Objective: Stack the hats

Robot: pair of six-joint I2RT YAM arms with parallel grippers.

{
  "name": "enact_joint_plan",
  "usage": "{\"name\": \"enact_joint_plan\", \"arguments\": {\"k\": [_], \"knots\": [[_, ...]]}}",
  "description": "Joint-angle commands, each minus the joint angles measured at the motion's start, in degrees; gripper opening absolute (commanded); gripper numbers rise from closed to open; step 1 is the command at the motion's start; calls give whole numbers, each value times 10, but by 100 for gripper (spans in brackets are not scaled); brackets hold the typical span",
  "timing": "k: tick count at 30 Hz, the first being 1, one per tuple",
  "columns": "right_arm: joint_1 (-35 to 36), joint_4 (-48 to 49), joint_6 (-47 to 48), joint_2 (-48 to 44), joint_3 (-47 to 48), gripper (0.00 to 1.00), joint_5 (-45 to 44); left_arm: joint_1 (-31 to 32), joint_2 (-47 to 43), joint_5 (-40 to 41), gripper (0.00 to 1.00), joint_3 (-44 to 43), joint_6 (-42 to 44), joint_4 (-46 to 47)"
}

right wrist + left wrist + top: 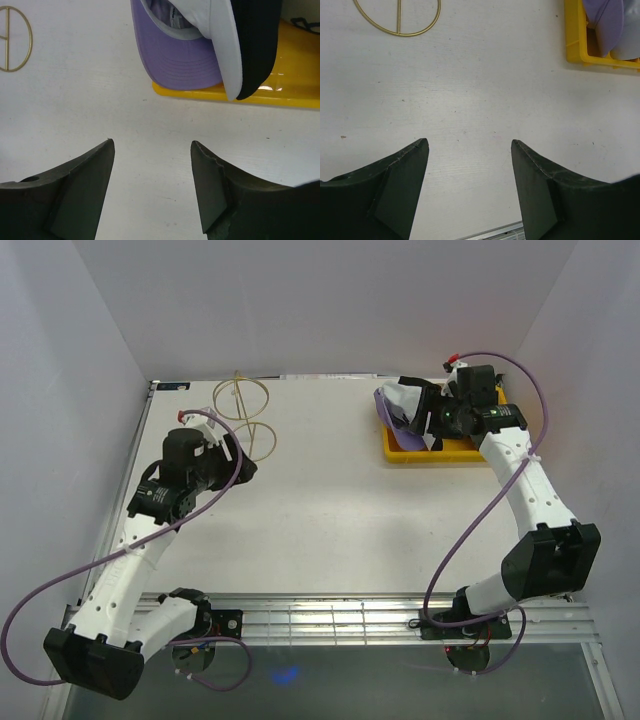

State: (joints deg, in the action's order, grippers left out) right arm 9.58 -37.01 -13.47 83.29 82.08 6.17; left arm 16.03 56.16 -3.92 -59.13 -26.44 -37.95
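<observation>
The left gripper (469, 143) and right gripper (151, 142) both gape wide, empty. One yellow tray (295, 75) holds seemingly three hats: purple hat (175, 65), white hat (222, 45), black hat (257, 40). One wire stand (398, 20) stands apart.

white table (320, 520): yellow tray (432, 456), gold wire stand (398, 22)
</observation>
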Motion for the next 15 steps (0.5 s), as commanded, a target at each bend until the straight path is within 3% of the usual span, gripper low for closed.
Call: {"name": "enact_joint_plan", "arguments": {"k": [1, 5, 9, 15], "knots": [[11, -13, 36, 14, 50, 68, -12, 1, -22, -9, 77, 8, -1, 2], [13, -36, 51, 23, 83, 68, -34, 1, -27, -8, 77, 15, 2, 0], [5, -63, 56, 38, 124, 68, -133, 1, -31, -14, 77, 24, 0, 1], [-65, -117, 39, 78, 220, 68, -131, 1, -42, -21, 77, 39, 9, 9]]}}
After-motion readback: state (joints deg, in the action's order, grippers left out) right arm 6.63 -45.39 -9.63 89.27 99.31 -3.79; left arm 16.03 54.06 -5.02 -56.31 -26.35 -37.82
